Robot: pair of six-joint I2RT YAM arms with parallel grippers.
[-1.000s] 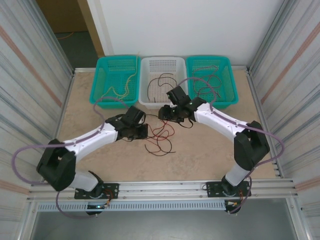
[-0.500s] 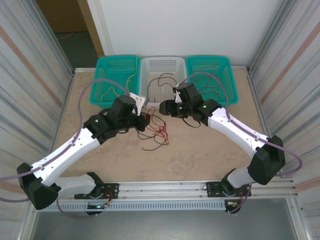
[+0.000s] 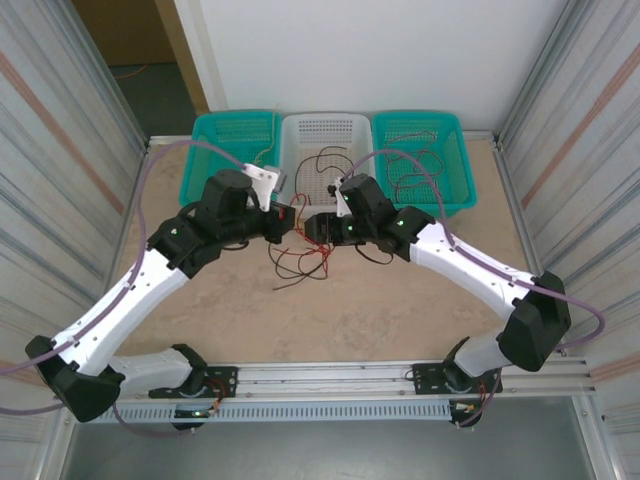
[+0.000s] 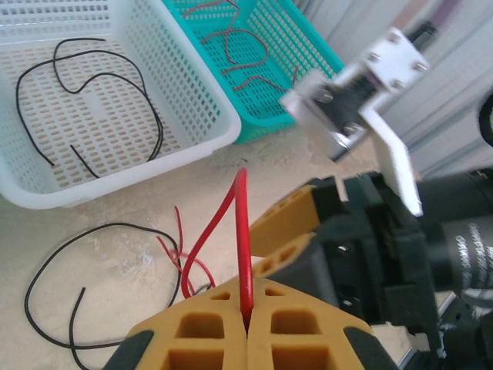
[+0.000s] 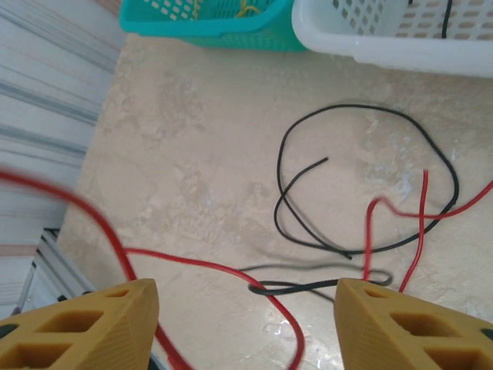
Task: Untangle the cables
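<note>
Now L pincer (image 4: 246,327) is clamped tight on a red cable (image 4: 243,231), just in front of the white basket (image 4: 154,171). R pincer (image 5: 245,301) gapes wide above red & black cables (image 3: 300,262), which lie tangled on the counter (image 5: 192,139) near that basket.

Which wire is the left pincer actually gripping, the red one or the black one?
The red wire: it stands straight up out of the shut left pincer, clamped there. The black wire lies loose in a loop on the table, tangled with the red one.

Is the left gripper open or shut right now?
Shut: the left gripper has its yellow fingers pressed together, pinching a red cable between them.
</note>
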